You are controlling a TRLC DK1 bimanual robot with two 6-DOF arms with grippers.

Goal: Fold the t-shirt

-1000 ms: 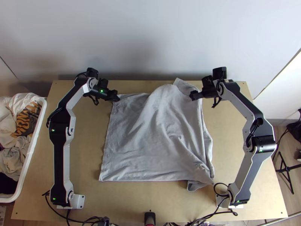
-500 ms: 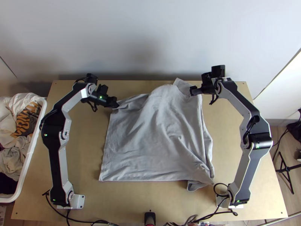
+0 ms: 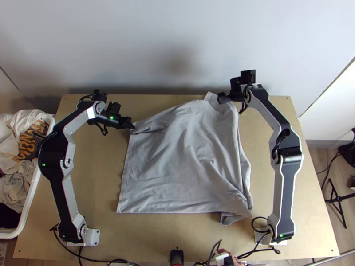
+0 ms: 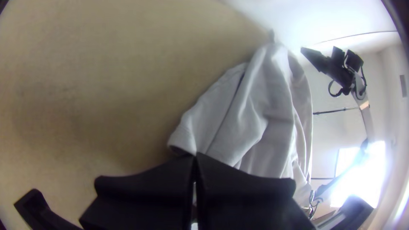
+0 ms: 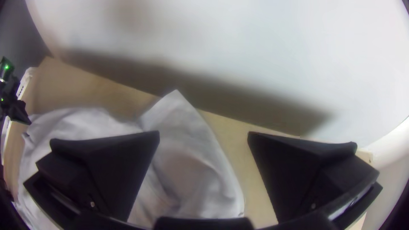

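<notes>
A light grey t-shirt (image 3: 177, 164) lies loosely spread on the table, wrinkled, with a bunched fold at its near right corner. At its far left corner is my left gripper (image 3: 132, 126); in the left wrist view the left gripper (image 4: 195, 159) is shut on the edge of the t-shirt (image 4: 264, 106). Over the cloth's far right corner stands my right gripper (image 3: 220, 98). In the right wrist view the right gripper (image 5: 203, 136) is wide open, and the corner of the t-shirt (image 5: 183, 140) lies below, between its fingers and uncaught.
A white basket (image 3: 37, 181) of clothes stands at the left of the wooden table (image 3: 102, 177). A pale wall (image 3: 177, 48) rises behind the far edge. Cables and a person's hand (image 3: 233, 257) are at the near edge.
The left gripper has moved left and nearer with the t-shirt's corner, pulling its far edge into a slant. The right gripper has moved left and toward the far edge.
</notes>
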